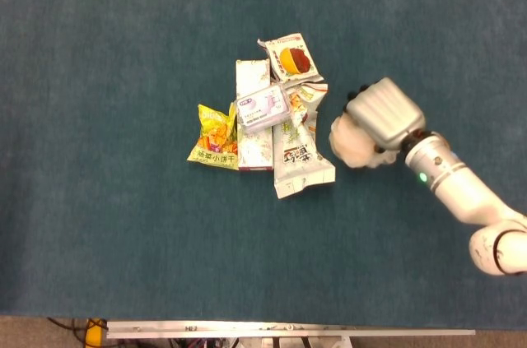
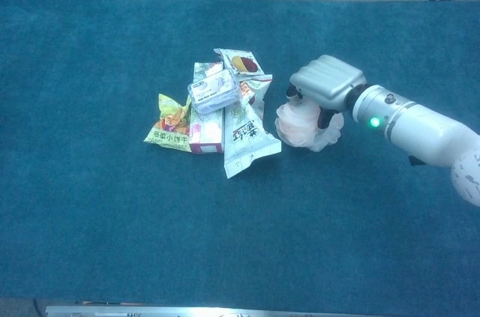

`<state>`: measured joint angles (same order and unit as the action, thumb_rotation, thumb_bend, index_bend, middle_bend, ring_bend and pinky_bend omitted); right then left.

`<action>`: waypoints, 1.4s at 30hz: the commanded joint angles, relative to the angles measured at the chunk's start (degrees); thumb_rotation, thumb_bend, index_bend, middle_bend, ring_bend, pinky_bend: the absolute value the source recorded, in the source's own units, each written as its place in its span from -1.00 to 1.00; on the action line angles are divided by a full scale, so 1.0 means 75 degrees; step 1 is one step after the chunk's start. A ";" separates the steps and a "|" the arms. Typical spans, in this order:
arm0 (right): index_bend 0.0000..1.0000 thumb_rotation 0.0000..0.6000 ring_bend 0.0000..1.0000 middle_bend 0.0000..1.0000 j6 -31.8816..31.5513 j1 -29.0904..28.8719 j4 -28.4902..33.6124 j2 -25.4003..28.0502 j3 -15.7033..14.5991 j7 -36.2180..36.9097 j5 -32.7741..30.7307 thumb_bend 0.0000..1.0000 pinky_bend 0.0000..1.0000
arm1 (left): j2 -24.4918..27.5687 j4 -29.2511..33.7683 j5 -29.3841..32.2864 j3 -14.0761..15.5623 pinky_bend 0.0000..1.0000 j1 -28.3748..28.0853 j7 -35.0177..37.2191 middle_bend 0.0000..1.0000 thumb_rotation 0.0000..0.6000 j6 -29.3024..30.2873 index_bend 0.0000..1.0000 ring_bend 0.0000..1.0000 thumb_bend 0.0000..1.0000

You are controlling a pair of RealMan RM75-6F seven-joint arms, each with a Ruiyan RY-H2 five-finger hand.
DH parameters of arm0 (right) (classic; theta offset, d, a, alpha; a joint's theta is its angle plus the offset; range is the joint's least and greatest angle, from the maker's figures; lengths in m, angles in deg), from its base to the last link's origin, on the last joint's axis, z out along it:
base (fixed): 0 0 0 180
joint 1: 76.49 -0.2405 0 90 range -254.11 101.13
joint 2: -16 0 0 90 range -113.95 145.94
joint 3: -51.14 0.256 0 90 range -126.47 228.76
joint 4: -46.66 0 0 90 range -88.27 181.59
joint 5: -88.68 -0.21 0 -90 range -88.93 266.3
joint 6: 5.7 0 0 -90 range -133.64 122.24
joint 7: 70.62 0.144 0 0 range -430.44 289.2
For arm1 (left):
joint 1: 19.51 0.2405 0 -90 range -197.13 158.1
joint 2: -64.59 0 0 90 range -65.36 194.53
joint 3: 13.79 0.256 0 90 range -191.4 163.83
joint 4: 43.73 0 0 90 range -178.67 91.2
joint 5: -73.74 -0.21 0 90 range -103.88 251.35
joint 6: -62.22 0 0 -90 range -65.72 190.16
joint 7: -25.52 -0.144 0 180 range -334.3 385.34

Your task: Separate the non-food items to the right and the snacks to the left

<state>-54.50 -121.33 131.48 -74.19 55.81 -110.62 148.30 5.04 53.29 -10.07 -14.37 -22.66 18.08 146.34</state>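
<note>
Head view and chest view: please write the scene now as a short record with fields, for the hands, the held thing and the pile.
right hand: over the pink bath puff, fingers closed around it
held thing: pink bath puff, squeezed, just right of the pile
left hand: not in view
pile: yellow snack bag at the left edge; tissue pack on top of the long white box; white snack pouch at the near right; packet with dark fruit picture at the far end
surface: blue table cloth
</note>
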 commanded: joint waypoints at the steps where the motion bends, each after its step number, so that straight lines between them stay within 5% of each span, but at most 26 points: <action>1: 0.30 1.00 -0.09 -0.04 -0.0142 -0.0004 -0.0170 0.0002 0.0138 0.0200 -0.0076 -1.00 0.14 | -0.0014 -0.0022 0.0007 -0.0005 -0.95 -0.0007 0.0015 -0.97 1.00 -0.0016 -1.00 -1.00 -0.54; 19: 0.29 1.00 -0.10 -0.03 -0.0403 -0.0209 -0.0916 -0.0127 0.0534 0.0139 -0.0971 -1.00 -0.03 | -0.0047 -0.0136 0.0056 -0.0037 -0.94 -0.0062 0.0177 -0.97 1.00 -0.0129 -1.00 -1.00 -0.54; 24: -0.53 1.00 -0.46 -0.41 -0.0046 -0.0312 -0.0030 0.0399 0.0518 -0.0078 -0.1772 -1.00 -0.40 | -0.0025 -0.0144 0.0068 -0.0042 -0.95 -0.0077 0.0188 -0.97 1.00 -0.0160 -1.00 -1.00 -0.54; 27: -0.77 1.00 -0.60 -0.56 -0.0078 -0.0319 0.0622 0.0791 0.0508 -0.0006 -0.1793 -1.00 -0.46 | -0.0004 -0.0128 0.0029 -0.0041 -0.95 -0.0095 0.0159 -0.97 1.00 -0.0164 -1.00 -1.00 -0.54; 34: -0.80 1.00 -0.63 -0.59 -0.0108 -0.0296 0.1890 0.1533 0.0681 0.0742 -0.1202 -1.00 -0.47 | -0.0031 -0.0092 0.0008 -0.0041 -0.95 -0.0111 0.0107 -0.97 1.00 -0.0167 -1.00 -1.00 -0.54; 42: -0.74 1.00 -0.63 -0.59 -0.0083 -0.0816 0.2030 0.1246 0.0939 0.0796 -0.1075 -1.00 -0.47 | 0.0060 0.0050 -0.0092 -0.0011 -0.94 -0.0058 0.0066 -0.97 1.00 -0.0039 -1.00 -1.00 -0.54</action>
<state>-55.40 -126.48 146.82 -64.14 62.36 -104.20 140.90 5.41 53.57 -10.69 -14.47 -23.14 18.60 145.98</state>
